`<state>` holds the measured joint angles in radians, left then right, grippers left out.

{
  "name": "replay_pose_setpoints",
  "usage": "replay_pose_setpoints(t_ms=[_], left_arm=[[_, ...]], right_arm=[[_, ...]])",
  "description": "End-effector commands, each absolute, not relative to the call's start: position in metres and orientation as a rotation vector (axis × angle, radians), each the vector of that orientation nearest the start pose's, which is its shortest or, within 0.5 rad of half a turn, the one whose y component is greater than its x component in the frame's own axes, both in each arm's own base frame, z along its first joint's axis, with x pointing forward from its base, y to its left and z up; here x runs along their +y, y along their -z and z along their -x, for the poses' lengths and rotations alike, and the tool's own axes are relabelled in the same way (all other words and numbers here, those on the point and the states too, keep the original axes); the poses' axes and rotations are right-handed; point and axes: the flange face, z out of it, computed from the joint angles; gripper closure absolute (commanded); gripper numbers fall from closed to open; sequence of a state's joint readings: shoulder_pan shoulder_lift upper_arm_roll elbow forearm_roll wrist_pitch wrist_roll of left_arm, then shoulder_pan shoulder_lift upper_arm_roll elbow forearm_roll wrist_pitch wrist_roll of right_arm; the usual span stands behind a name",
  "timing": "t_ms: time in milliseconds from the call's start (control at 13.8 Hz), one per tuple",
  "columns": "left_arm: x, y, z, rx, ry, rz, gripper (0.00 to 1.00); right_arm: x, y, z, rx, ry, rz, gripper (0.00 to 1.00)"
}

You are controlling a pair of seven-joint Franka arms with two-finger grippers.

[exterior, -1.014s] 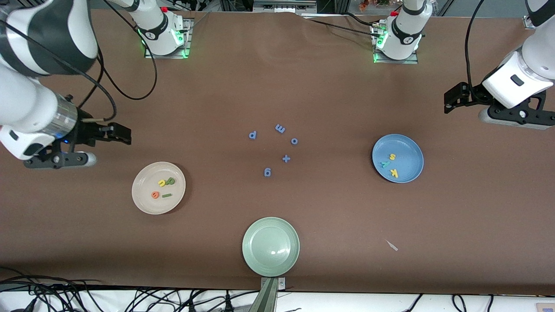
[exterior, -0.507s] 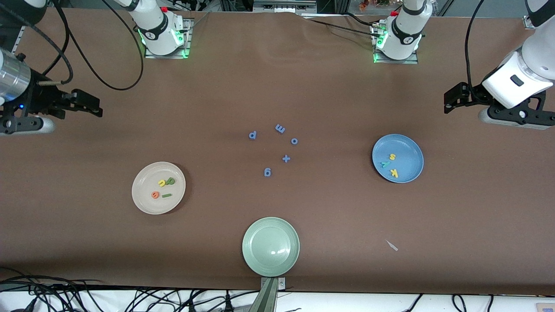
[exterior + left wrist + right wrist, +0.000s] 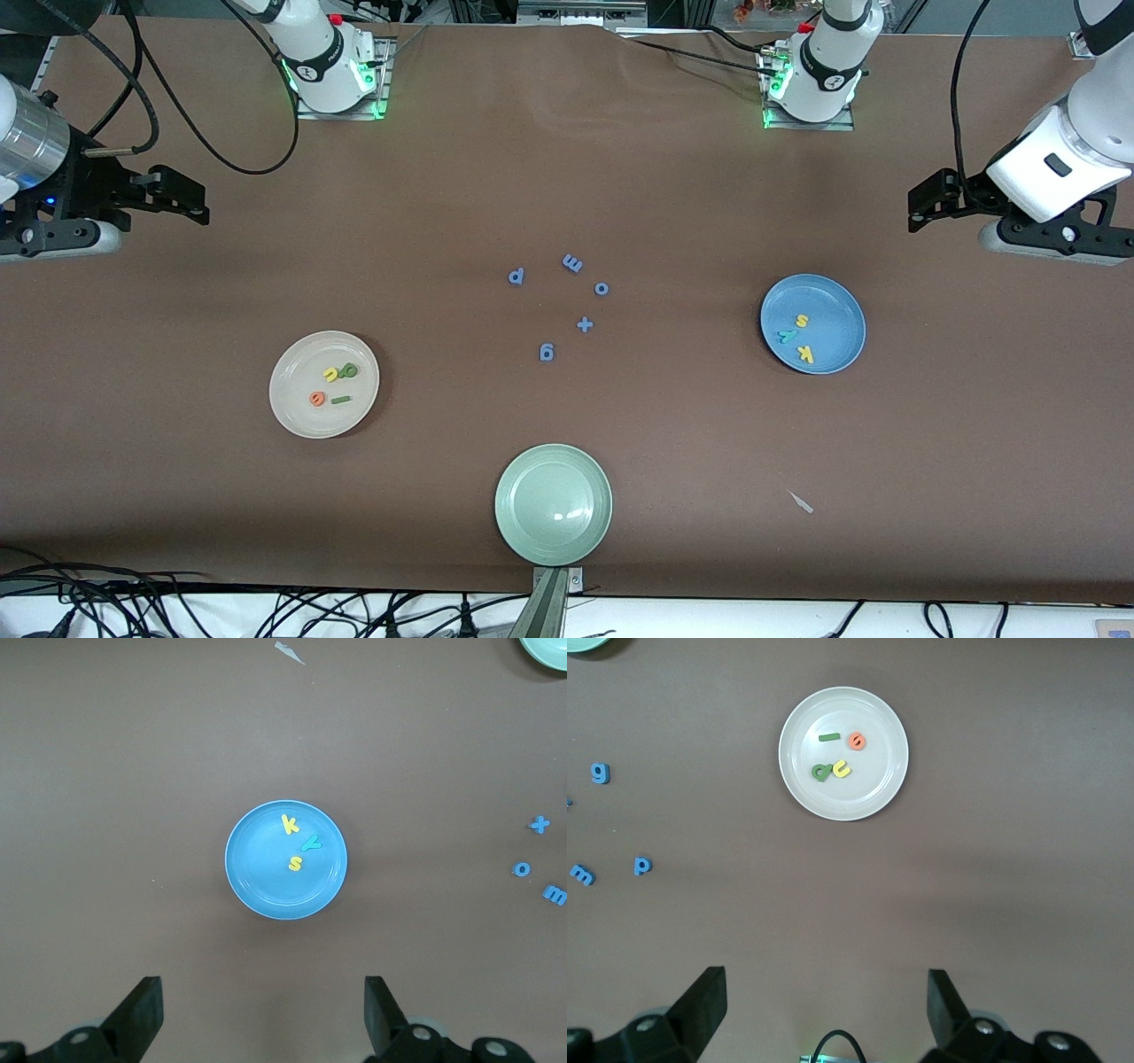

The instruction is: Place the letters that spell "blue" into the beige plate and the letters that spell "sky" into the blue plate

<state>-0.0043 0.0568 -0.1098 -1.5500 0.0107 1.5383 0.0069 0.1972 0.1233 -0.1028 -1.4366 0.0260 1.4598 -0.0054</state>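
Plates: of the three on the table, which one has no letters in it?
The pale green plate, nearest the front camera. The beige plate holds four letters and the blue plate holds three.

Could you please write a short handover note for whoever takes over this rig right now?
Left hand: open, empty, over bare table at its own end, waiting.
Right hand: open, empty, over bare table at its own end.
b, l, u, e lie in the beige plate.
s, k, y lie in the blue plate.
Both words look sorted; nothing appears left.
Blue letters and green plate untouched.
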Motion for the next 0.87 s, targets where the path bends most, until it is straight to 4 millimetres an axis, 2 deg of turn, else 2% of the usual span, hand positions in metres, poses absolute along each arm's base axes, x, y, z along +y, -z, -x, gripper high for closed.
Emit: replay_pose_setpoints(t_ms=[0, 797], left_arm=[[-0.0602, -0.605, -0.5661, 0.217, -0.116, 3.141, 0.0], [-0.0585, -0.605, -0.5663, 0.213, -0.116, 3.142, 0.0]], right_arm=[[0.0613, -0.6169, -0.5727, -0.185, -0.134, 3.129, 0.0], [0.0625, -0.619, -0.5715, -0.194, -0.146, 3.141, 0.0]])
